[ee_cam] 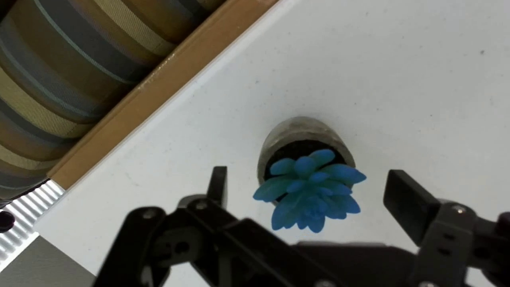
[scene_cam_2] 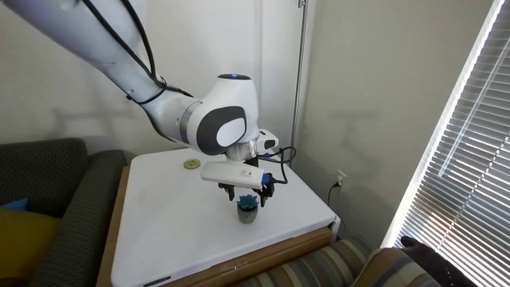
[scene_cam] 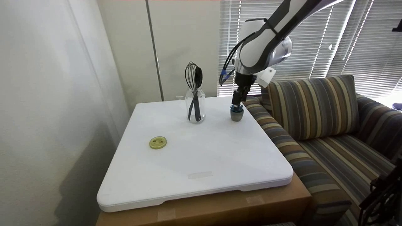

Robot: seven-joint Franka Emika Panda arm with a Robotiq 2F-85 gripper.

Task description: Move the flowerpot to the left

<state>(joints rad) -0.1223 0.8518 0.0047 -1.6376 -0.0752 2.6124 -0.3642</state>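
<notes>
Btwn wide-apart jaws of the gripper (ee_cam: 306, 177), succulent flowerpot (ee_cam: 306, 173) stands upright; closing this high cd nip only leaves (ee_cam: 314, 199) & tip it.

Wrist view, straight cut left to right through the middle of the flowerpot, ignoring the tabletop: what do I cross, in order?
Striped sofa → brown box edge → gripper finger → flowerpot → opposite gripper finger.
</notes>
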